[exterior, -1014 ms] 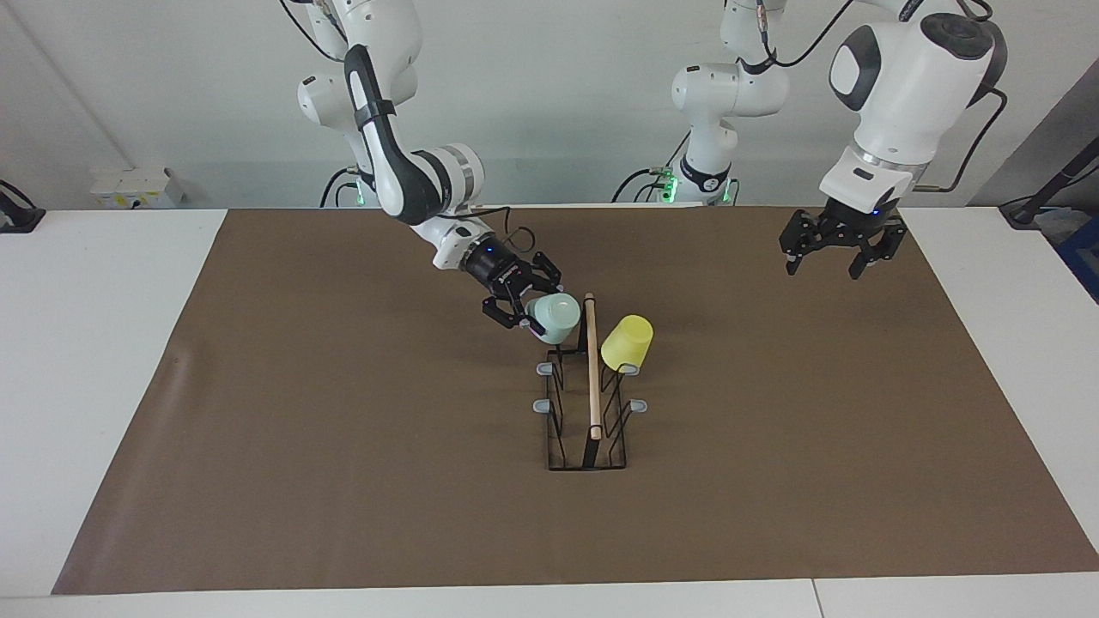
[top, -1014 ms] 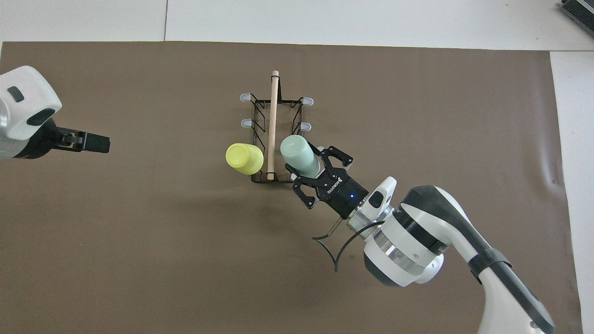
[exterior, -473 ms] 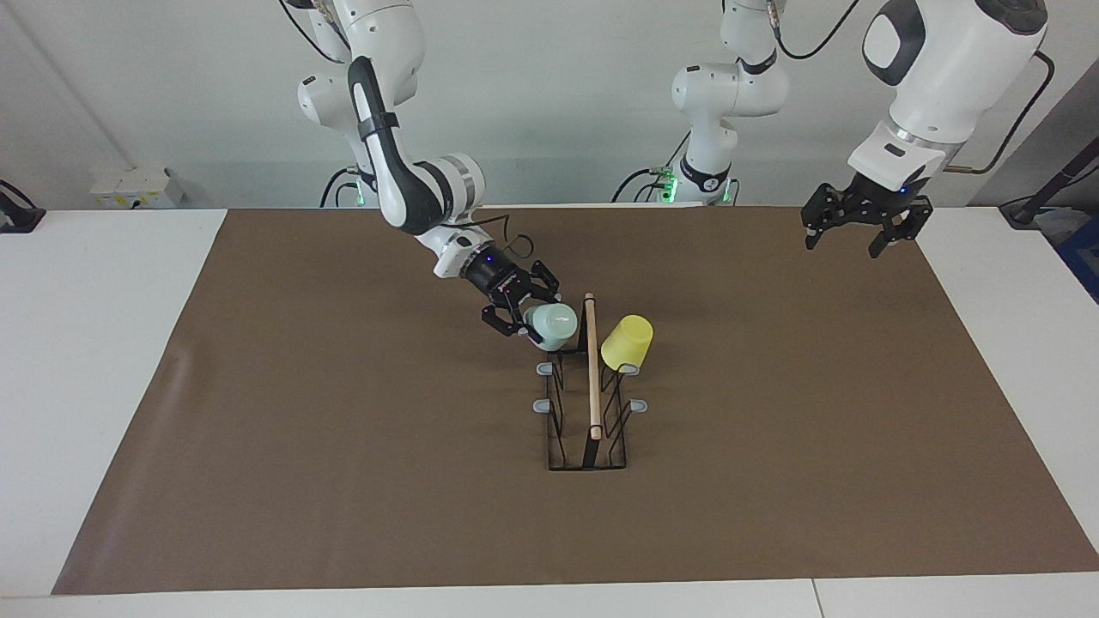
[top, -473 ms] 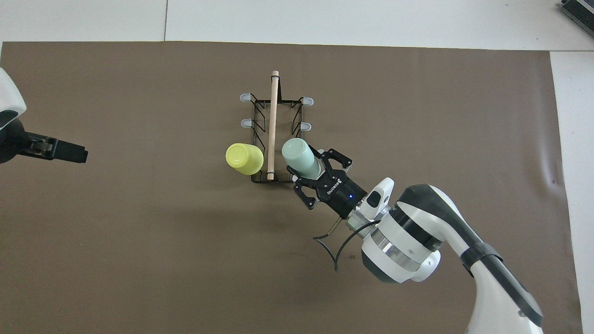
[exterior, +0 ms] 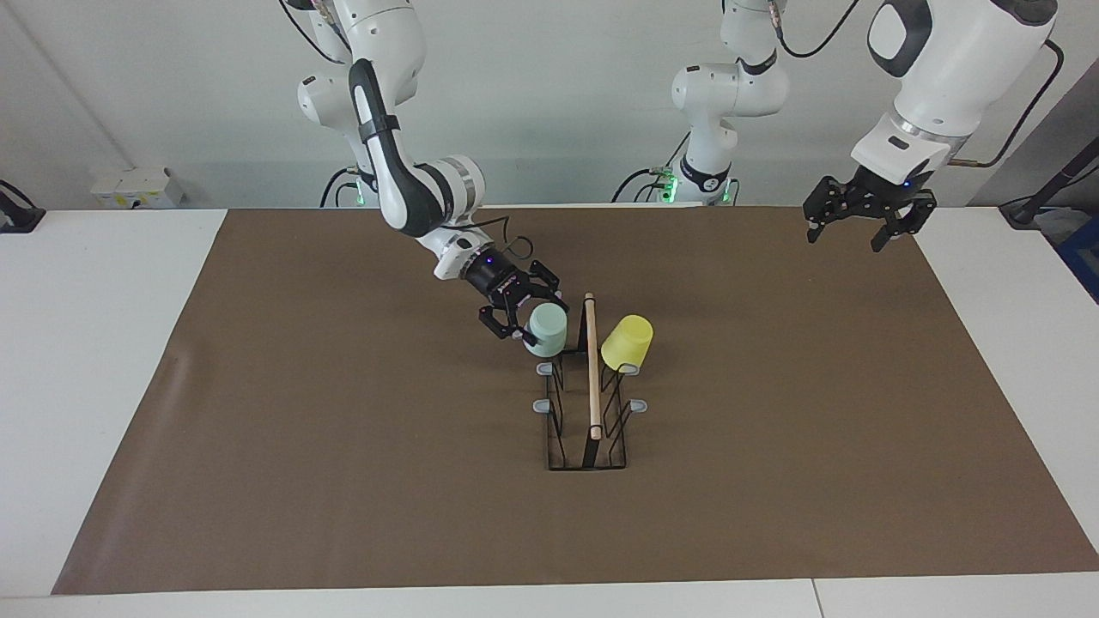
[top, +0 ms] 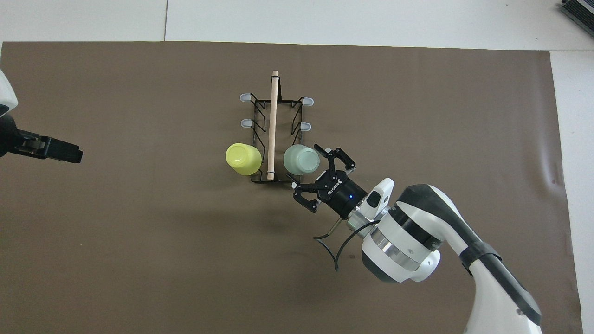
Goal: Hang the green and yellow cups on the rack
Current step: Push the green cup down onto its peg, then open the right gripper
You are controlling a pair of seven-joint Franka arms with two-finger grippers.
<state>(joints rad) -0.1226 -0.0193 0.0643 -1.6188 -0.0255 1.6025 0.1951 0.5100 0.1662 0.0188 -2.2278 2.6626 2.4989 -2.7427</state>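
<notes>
The right gripper (exterior: 518, 314) (top: 320, 176) is seen just beside the green cup (exterior: 547, 330) (top: 301, 160), with its fingers spread wide and nothing held between them. The green cup is hung upside down on the rack (exterior: 588, 421) (top: 274, 134), on the prong nearest to the robots at the right arm's side. The yellow cup (exterior: 627, 342) (top: 243, 158) is hung on the matching prong at the left arm's side. The left gripper (exterior: 863, 219) (top: 60, 150) is held up over the mat (exterior: 343, 481) (top: 139, 255), open and empty.
</notes>
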